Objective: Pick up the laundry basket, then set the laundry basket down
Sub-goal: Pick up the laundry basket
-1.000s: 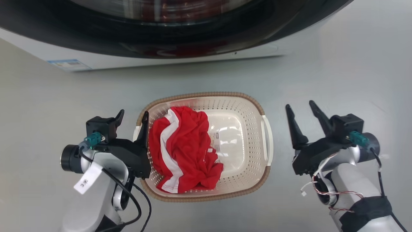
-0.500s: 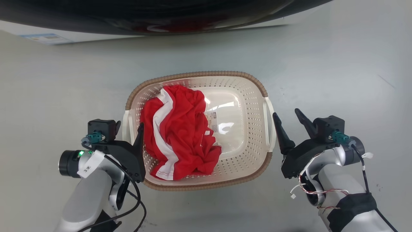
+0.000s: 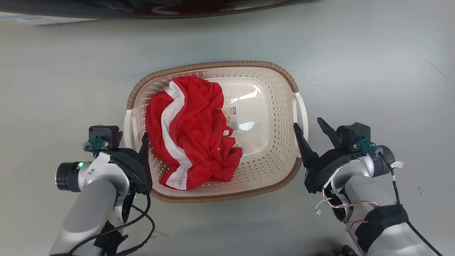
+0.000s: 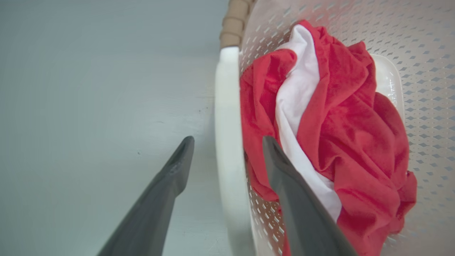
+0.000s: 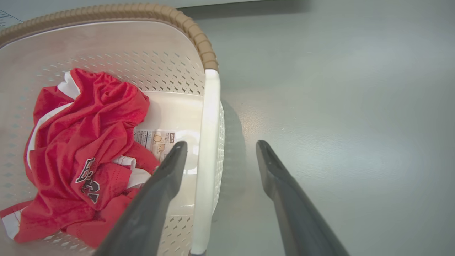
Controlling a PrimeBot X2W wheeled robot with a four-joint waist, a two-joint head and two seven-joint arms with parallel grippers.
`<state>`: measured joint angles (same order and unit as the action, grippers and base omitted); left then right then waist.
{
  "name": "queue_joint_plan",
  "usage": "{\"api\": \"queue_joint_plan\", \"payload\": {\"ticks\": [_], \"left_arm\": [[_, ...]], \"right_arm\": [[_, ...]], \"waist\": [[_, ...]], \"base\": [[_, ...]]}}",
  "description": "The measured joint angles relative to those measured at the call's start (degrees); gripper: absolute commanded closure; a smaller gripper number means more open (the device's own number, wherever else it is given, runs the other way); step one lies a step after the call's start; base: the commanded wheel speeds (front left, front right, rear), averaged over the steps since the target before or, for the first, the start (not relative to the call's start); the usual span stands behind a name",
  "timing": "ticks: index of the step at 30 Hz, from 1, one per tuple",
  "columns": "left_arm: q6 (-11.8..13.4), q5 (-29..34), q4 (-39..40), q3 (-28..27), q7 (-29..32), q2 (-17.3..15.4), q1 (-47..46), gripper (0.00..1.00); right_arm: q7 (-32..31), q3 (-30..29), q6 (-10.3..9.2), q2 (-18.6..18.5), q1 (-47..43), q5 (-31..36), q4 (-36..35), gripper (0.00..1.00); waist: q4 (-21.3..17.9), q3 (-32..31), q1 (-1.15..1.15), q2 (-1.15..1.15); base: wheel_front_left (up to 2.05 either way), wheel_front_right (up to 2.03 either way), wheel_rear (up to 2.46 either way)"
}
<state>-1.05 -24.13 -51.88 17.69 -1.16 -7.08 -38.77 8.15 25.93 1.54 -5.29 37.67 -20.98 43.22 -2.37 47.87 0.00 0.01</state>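
Note:
The laundry basket (image 3: 213, 65), cream perforated plastic with a brown woven rim, sits on the grey floor and holds a crumpled red and white garment (image 3: 192, 131). My left gripper (image 3: 132, 136) is open at the basket's left side. In the left wrist view its fingers (image 4: 177, 167) straddle the white left handle (image 4: 227, 106), one outside, one inside against the garment (image 4: 341, 117). My right gripper (image 3: 307, 123) is open too. Its fingers (image 5: 167, 170) straddle the white right handle (image 5: 209, 106), one inside the basket (image 5: 106, 10), one over the floor.
The dark lower edge of the washing machine (image 3: 142, 7) runs along the top of the head view. Grey floor (image 3: 373, 71) surrounds the basket on all sides. A paper label (image 5: 156, 138) lies on the basket's bottom.
The head camera has tilted down, so the washing machine slid up the picture. My right gripper moved in from beside the basket to straddle its right handle. The left gripper moved down to straddle the left handle.

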Motion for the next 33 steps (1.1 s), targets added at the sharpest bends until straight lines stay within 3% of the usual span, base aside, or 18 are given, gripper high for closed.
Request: {"api": "queue_joint_plan", "payload": {"ticks": [8,9,10,33], "left_arm": [[-1.07,-0.56,-3.01,-0.14,0.05,0.63,-2.81,0.0],[-1.35,-0.59,-3.36,-0.15,0.1,0.76,-3.31,0.71],[-1.74,-0.59,-3.65,-0.1,0.41,0.91,-3.87,1.0],[-4.1,-3.87,-12.82,-0.63,1.72,4.07,-8.13,1.0]], "right_arm": [[0.27,0.57,0.49,0.54,2.15,0.0,2.47,0.0],[0.34,0.62,0.49,0.58,2.43,0.0,2.87,0.62],[0.54,0.59,0.51,0.59,2.78,-0.01,3.23,1.0],[-0.02,1.7,3.61,1.49,6.54,-1.31,13.14,1.0]], "waist": [[-0.06,1.9,0.0,0.0],[-0.04,2.09,0.0,0.0],[0.0,2.27,0.0,0.0],[0.91,-1.41,-0.01,-0.01]], "base": [[0.0,0.0,0.0],[0.0,0.0,0.0],[0.0,0.0,0.0],[0.0,0.0,0.0]]}}
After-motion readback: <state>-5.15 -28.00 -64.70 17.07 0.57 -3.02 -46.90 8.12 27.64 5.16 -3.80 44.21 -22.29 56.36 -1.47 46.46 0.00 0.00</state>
